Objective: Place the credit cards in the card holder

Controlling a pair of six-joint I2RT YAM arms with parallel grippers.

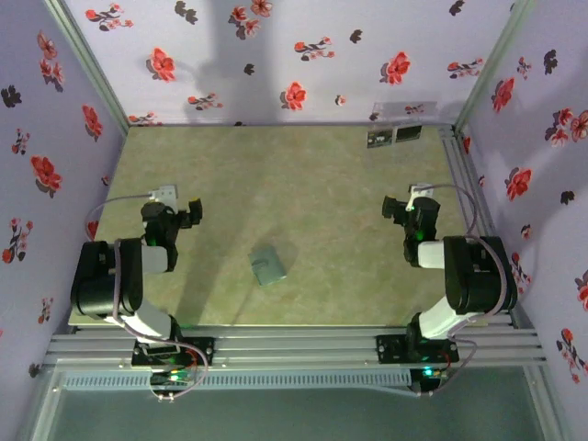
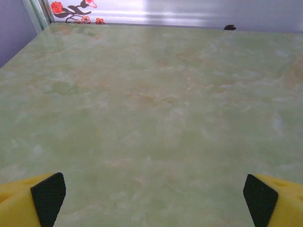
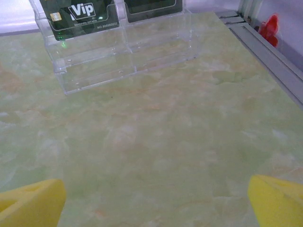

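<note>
Holder (image 1: 268, 265) lies flat on the table (image 1: 303, 175), which has a pale green marble finish. Two dark cards (image 3: 80, 16), one marked "Vip", stand in a clear rack (image 3: 123, 56) far right-back of the holder, at the table corner. Walls (image 1: 276, 55) are lilac with red flowers. Left gripper (image 1: 193, 211) and right gripper (image 1: 393, 208): jaws wide apart, empty, well off the holder on either side.
</note>
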